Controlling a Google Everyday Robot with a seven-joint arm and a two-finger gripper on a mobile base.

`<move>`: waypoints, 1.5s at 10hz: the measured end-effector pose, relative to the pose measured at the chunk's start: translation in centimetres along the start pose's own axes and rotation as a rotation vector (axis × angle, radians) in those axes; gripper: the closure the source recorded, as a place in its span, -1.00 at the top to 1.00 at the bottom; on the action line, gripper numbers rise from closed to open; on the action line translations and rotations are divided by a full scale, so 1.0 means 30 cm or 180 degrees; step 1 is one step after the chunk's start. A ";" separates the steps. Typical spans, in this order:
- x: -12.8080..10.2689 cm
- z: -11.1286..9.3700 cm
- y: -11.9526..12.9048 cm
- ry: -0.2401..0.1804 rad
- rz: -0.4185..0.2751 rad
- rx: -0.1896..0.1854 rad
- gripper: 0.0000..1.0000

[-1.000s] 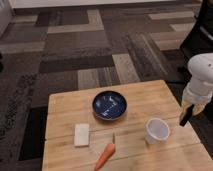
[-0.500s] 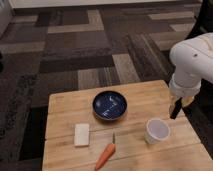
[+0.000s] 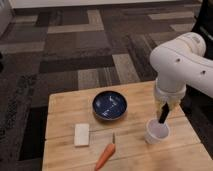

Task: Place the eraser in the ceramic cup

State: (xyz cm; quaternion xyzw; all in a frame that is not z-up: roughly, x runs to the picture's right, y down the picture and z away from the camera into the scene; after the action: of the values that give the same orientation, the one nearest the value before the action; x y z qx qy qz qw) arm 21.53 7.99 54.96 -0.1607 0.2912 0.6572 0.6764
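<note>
The ceramic cup (image 3: 157,132) is small, plain and white, and stands on the wooden table (image 3: 65,105) at the right, near the front. My gripper (image 3: 164,110) hangs from the big white arm (image 3: 180,65) right above the cup's far rim. It is shut on the eraser (image 3: 163,117), a narrow dark block that hangs upright, with its lower end at the cup's mouth. The eraser's upper part is hidden between the fingers.
A dark blue bowl (image 3: 109,105) sits mid-table, left of the cup. A white rectangular block (image 3: 81,134) lies at the front left. An orange carrot (image 3: 105,157) lies near the front edge. Patterned carpet surrounds the table.
The arm has swung in from the right edge towards the left and higher, carrying the eraser from beside the table to just over the cup. The other things have not moved.
</note>
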 end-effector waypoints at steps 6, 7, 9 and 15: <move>0.059 0.115 -0.023 0.0189 0.0159 -0.0269 -1.00; 0.060 0.138 -0.034 0.0221 0.0158 -0.0297 -1.00; 0.070 0.214 -0.042 0.0312 0.0030 -0.0387 -1.00; 0.073 0.219 -0.046 0.0323 0.0024 -0.0390 0.58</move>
State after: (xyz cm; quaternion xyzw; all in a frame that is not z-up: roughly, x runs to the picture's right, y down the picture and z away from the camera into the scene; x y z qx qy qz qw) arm 24.01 13.56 58.51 -0.2338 0.2848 0.6673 0.6472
